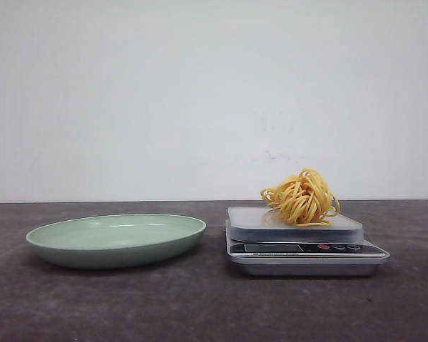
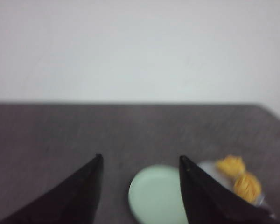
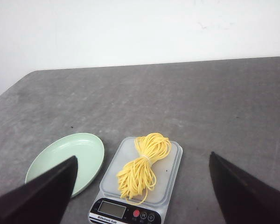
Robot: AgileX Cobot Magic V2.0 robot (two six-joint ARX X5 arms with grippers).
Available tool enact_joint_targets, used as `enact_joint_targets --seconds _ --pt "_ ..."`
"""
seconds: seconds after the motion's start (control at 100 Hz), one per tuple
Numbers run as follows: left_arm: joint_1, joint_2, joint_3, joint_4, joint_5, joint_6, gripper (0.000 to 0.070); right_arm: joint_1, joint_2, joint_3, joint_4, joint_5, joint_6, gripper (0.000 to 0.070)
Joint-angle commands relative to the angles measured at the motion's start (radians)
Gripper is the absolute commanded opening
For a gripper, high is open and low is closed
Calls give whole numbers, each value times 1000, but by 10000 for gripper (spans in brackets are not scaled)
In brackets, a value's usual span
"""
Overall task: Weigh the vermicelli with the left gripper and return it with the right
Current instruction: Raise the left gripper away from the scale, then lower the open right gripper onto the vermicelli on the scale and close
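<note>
The bench [image 1: 200, 306] is a dark grey, lightly textured surface that runs back to a plain white wall [image 1: 214, 92].

The plate [image 1: 115, 239] is a shallow, pale green dish resting flat on the bench, to the left in the front view. It carries nothing. Its right rim lies just beside the scale without touching it.

The kitchen scale [image 1: 303, 249] is a silver digital unit with a flat rectangular weighing platform, standing on the bench to the right of the plate. Its front panel holds a small display and a row of buttons (one of them red); the display reading is too small to make out.

The vermicelli [image 1: 302, 197] is a looped bundle of yellow strands lying on the weighing platform. In the right wrist view the bundle extends along the platform from its far edge toward the display, and it stays within the platform outline. Nothing is touching it.

The left tool [image 2: 141, 161] appears only in its own wrist view, which is blurred. Its two black tapered jaws are spread apart and grip nothing; the plate shows between them, well beyond the tips.

The right tool [image 3: 142, 161] appears only in its own wrist view. Its two black jaws are spread wide and grip nothing; the scale lies between them, well clear of both tips.
</note>
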Motion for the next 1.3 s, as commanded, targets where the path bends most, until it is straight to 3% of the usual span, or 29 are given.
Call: enact_joint_targets --seconds 0.0,0.23,0.44,0.86,1.08,1.29 --pt "-7 -26 -27 -2 -5 -30 314 8 22 18 19 -2 -7 569" --pt "-7 -187 -318 36 14 -145 315 64 122 19 70 6 -7 569" --pt "-7 -285 -520 130 33 -176 314 165 277 28 152 35 29 569" --pt "-7 -282 -536 161 29 -175 314 322 789 269 75 172 61 561" --pt "-7 -282 -536 158 29 -175 313 329 1012 395 18 188 76 551" --pt "-7 -282 -536 157 29 -175 313 345 1156 406 11 190 76 550"
